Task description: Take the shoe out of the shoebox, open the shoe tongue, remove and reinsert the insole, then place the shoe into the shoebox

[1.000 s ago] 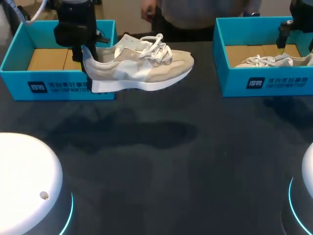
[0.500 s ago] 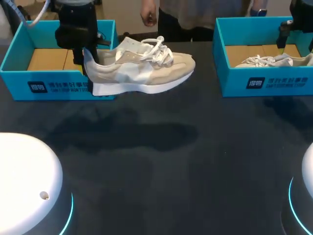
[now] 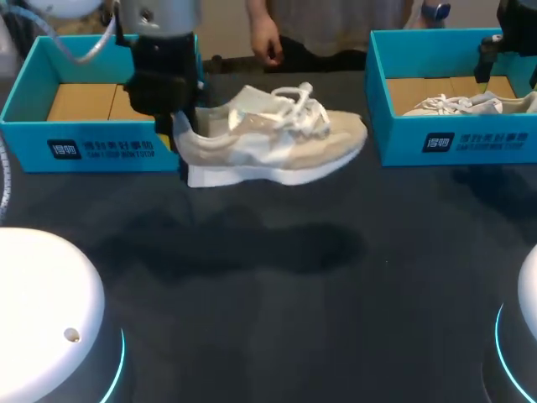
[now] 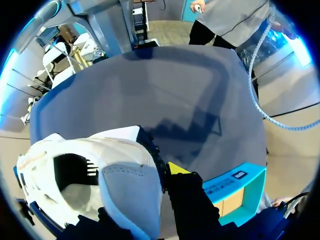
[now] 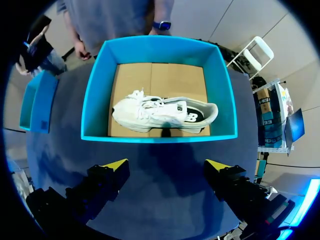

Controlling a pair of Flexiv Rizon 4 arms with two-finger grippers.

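Left gripper (image 3: 179,126), pointing down, grips the shoe (image 3: 273,144) by its heel, level above the table (image 3: 268,319). Right gripper (image 5: 167,167) hovers spread over a box (image 5: 94,100).

Left end effector (image 3: 174,133) grips the shoe (image 3: 277,144) aloft; right end effector (image 5: 167,165) hangs spread.

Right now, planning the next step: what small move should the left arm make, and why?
Probably lower the shoe onto the table. The left gripper grips its heel, it hangs clear of the left box, and tongue work likely needs it resting.
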